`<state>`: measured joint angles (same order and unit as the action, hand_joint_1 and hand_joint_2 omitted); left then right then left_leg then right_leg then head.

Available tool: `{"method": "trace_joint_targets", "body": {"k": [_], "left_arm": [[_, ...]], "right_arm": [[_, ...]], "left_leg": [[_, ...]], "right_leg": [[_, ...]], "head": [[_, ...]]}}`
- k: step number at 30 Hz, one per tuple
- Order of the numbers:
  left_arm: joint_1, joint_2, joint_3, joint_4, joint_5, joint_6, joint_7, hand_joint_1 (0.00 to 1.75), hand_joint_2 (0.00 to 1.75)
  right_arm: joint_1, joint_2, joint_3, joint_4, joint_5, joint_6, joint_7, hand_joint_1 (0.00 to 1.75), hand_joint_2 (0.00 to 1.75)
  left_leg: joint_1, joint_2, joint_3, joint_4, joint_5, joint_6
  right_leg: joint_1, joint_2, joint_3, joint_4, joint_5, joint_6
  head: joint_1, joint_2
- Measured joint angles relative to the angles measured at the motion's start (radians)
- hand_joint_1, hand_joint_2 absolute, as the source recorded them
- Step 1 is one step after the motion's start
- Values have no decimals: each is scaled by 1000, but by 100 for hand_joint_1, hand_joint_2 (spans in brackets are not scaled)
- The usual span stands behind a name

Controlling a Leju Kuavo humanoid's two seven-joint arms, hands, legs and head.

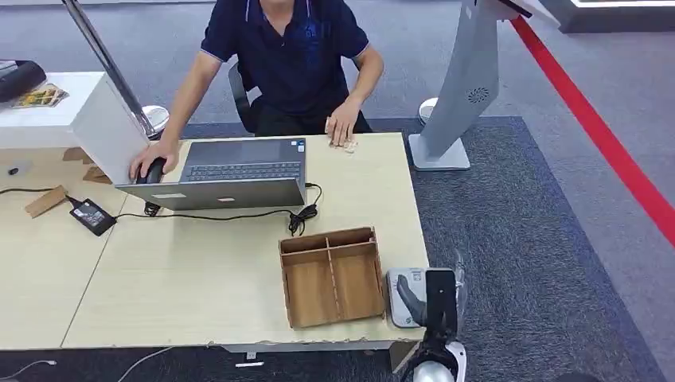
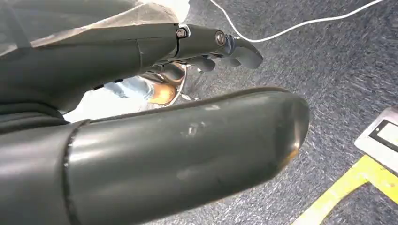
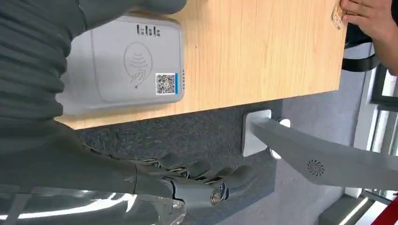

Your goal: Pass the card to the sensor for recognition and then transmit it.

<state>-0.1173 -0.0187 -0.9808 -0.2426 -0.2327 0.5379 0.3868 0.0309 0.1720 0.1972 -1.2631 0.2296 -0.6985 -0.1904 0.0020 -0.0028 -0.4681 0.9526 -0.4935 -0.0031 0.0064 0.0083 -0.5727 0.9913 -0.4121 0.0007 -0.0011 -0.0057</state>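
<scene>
The right robot hand (image 1: 426, 298) is seen low in the frame, just above the sensor (image 1: 403, 296). Nothing is held; its fingers (image 3: 206, 176) are spread. The card (image 1: 345, 144) is kept under a person's hand (image 1: 342, 123), top middle, on the surface (image 1: 199, 278). The left robot hand (image 2: 187, 140) is empty.

The sensor (image 3: 123, 65) bears a contactless-tap symbol and a QR code.

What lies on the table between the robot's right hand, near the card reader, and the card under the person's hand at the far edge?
Nothing visible. The right hand hovers by the card reader at the table's near corner; the card lies under the person's hand. Bare table runs between them; the wooden box sits beside that line.
</scene>
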Motion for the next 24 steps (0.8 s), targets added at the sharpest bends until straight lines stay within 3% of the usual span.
{"method": "trace_joint_targets", "body": {"k": [24], "left_arm": [[0, 0, 0, 0, -2, 0, 0, 0, 0]], "right_arm": [[-7, -6, 12, 24, 16, 0, 0, 0, 175]], "left_leg": [[0, 0, 0, 0, 0, 0]], "right_leg": [[0, 0, 0, 0, 0, 0]], "head": [[0, 0]]}}
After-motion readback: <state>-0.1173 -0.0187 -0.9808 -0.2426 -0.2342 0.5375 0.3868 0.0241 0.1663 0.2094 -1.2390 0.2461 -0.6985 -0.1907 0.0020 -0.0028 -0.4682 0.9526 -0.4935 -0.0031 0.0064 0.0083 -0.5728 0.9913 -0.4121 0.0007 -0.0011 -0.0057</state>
